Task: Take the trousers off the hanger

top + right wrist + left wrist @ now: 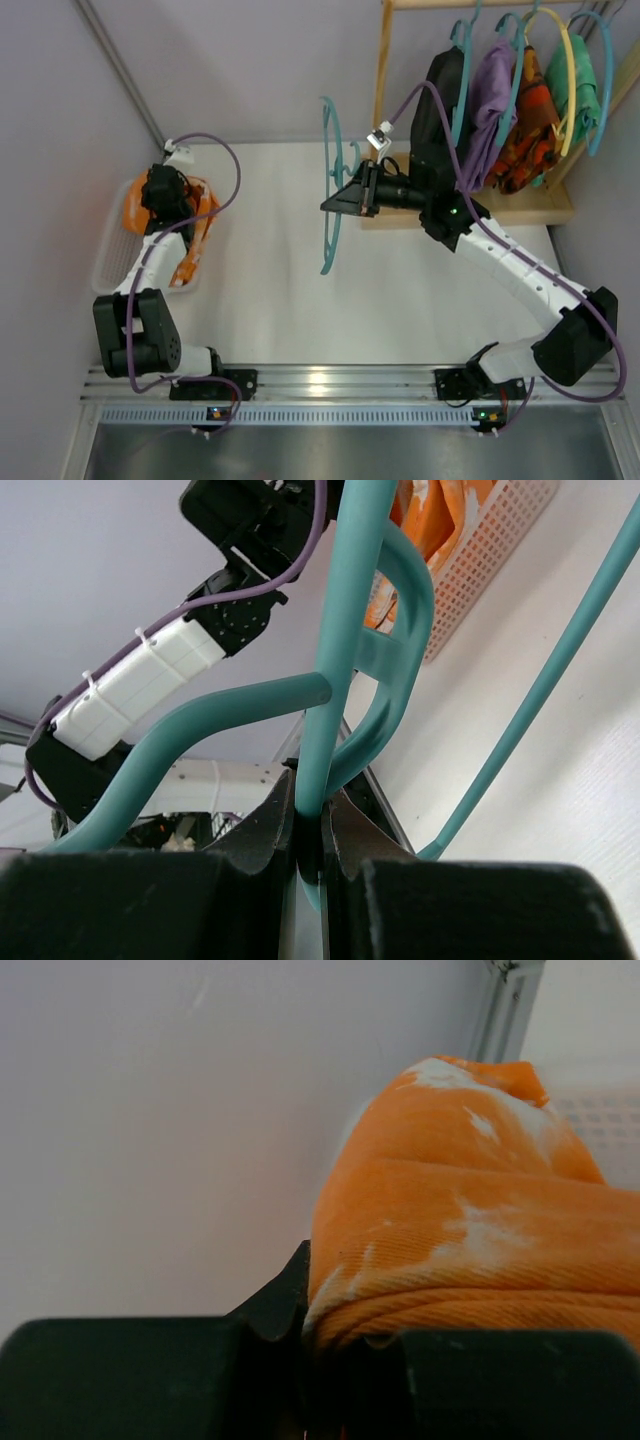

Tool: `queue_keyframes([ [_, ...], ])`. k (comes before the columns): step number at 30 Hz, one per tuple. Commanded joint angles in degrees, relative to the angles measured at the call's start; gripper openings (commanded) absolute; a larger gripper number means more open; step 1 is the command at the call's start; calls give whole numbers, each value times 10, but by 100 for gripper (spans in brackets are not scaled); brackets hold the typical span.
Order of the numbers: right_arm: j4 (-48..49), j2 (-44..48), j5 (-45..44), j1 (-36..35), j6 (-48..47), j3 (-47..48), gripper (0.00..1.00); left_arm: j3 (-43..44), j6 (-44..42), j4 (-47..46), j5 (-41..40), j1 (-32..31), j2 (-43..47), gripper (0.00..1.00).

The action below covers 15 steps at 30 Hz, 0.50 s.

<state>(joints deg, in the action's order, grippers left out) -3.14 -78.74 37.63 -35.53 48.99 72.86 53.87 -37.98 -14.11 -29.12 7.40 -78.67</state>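
Note:
The orange trousers (195, 225) lie bunched in the white basket (112, 250) at the far left. My left gripper (165, 190) is shut on a fold of the orange cloth (470, 1240), seen close in the left wrist view. My right gripper (340, 200) is shut on the bare teal hanger (333, 180) and holds it upright above the table's middle. In the right wrist view the hanger's bar (340, 650) runs up from between the fingers (265, 825). No cloth hangs on that hanger.
A wooden rack (385, 60) at the back right carries several more garments on hangers: black (440, 110), purple (490, 95), orange-patterned (530, 120) and green (572, 85). A grey wall runs along the left, close to the basket. The metal rail (330, 385) crosses the near edge.

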Motion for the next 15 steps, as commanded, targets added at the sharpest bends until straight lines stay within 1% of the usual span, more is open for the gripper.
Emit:
queue_keyframes([
  [1,9,35,5,-9,-24,32,0,14,54,-28,10,3,-2,15],
  [2,7,38,6,-9,-26,32,0,20,71,1,31,6,-3,21],
  [3,4,40,5,-9,-28,32,0,32,106,65,44,9,-3,25],
  [4,2,45,5,-9,-31,31,0,50,126,99,56,11,-1,38],
  [5,-1,47,5,-9,-33,32,0,62,143,128,91,16,2,44],
  [6,-2,49,6,-9,-34,32,0,70,173,190,108,20,12,47],
  [7,-5,53,6,-9,-37,33,0,84,185,213,121,23,19,55],
  [9,-10,55,6,-9,-40,34,0,94,207,254,162,24,47,63],
  [11,-11,61,6,-9,-41,35,0,108,219,309,187,24,80,81],
  [12,-16,65,6,-9,-43,35,0,117,221,350,218,24,89,87],
  [14,-22,69,3,-9,-47,35,0,143,224,397,238,24,112,98],
  [15,-29,74,3,-10,-51,33,0,152,234,416,248,24,118,98],
])
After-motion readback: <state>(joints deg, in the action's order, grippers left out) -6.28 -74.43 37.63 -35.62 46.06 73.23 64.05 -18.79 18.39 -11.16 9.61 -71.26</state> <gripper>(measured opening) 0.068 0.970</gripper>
